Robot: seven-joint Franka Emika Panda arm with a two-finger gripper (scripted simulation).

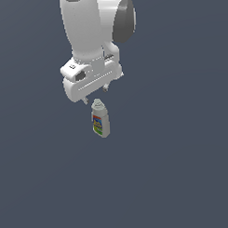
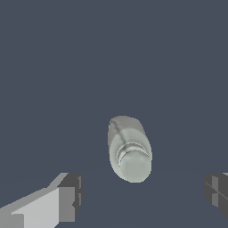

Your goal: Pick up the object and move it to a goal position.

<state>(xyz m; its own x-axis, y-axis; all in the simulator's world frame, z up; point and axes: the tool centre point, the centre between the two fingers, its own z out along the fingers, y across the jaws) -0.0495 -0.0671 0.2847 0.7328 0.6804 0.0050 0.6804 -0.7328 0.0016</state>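
One bottle (image 1: 100, 119) on the tabletop (image 1: 183, 178), standing upright, cap up, coloured label facing the exterior cam. Nothing else near it. No goal marker visible in either view.

End effector (image 1: 94, 99) sits just above the bottle, slightly to the exterior view's left of the cap and a bit farther back. Fingers (image 2: 67, 196) spread wide apart, nothing between them yet. Wrist view looks straight down on the cap; bottle lies between the two pads but closer to one finger than the other, and ahead of the finger line.

Step in hand, by my read: pre-grasp alignment, then descent.

To do it well:
- nudge laterally so cap centres between the pads before dropping, else one pad touches first and tips the bottle.
- bottle is narrow and tall for its base, light plastic; likely topples easily.
- descend past the neck, close on the body, not the cap.
- close slowly, then lift straight up.

Arm (image 1: 91, 23) rises behind, far side of scene.
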